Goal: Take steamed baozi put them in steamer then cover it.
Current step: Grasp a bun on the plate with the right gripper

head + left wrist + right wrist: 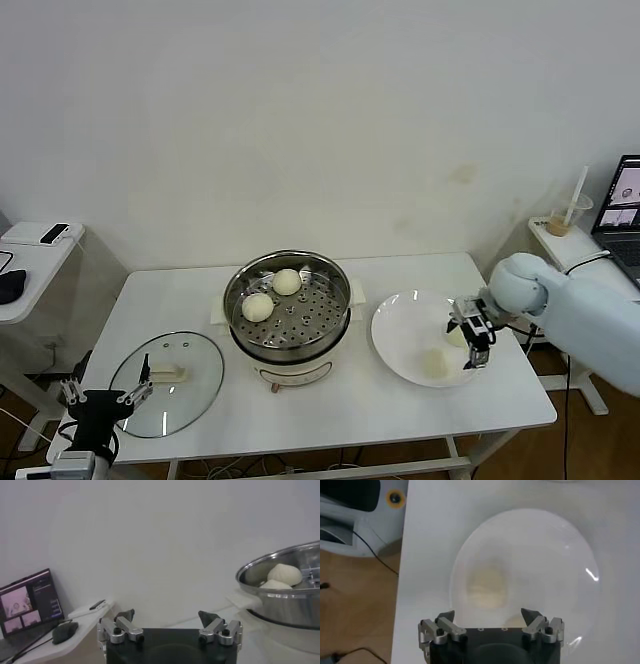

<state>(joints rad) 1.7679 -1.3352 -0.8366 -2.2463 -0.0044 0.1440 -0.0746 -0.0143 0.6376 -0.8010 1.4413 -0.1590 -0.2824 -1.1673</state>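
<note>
The steel steamer [290,305] stands mid-table on its cream base and holds two baozi [258,307] [287,282] on the perforated tray. Two more baozi lie on the white plate [400,330] to its right: one [434,363] in full view, the other [457,337] partly behind my right gripper [474,352]. That gripper hangs open over the plate. In the right wrist view the plate [545,555] holds one baozi [486,585] ahead of the open gripper [490,614]. The glass cover [168,382] lies flat at the front left. My left gripper [100,395] waits open beside it, empty [166,615].
A side table [30,265] on the left carries a phone and a mouse. Another on the right holds a drink cup [562,222] and a laptop [625,205]. The left wrist view shows the steamer's rim [290,595] close by.
</note>
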